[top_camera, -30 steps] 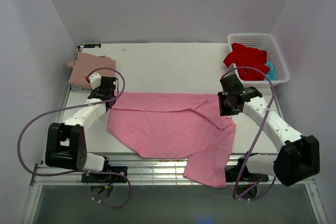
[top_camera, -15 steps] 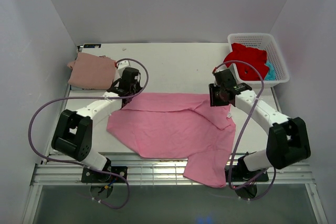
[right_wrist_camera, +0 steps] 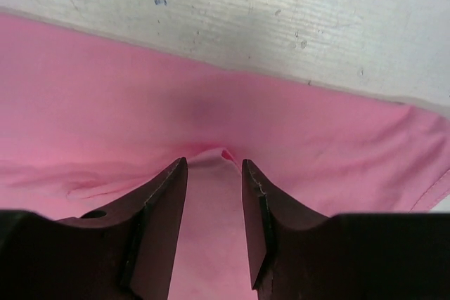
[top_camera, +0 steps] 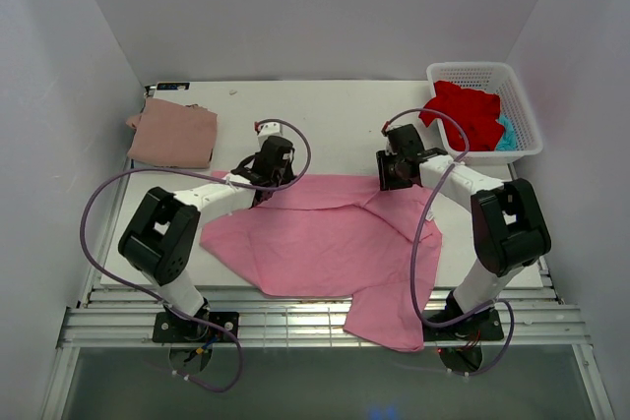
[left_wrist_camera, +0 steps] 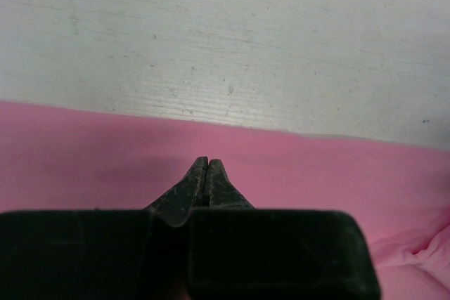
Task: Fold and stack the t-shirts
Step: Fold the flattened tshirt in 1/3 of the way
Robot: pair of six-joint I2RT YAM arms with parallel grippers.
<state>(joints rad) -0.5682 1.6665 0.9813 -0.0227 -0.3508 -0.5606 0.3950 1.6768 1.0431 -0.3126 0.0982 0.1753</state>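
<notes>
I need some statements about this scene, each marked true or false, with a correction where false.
The pink t-shirt lies spread on the table. True.
The left gripper stands open. False: it is shut, over the pink cloth's far edge.
The red t-shirt is in the white basket. True.
The dusty rose t-shirt lies on the pink one. False: it lies apart, at the far left corner.
The right gripper stands open, pink cloth between its jaws. True.

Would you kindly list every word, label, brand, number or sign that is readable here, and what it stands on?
There is no readable text. The pink t-shirt, the dusty rose t-shirt, the white basket and the table show no lettering; the table bears only specks and scratches.
</notes>
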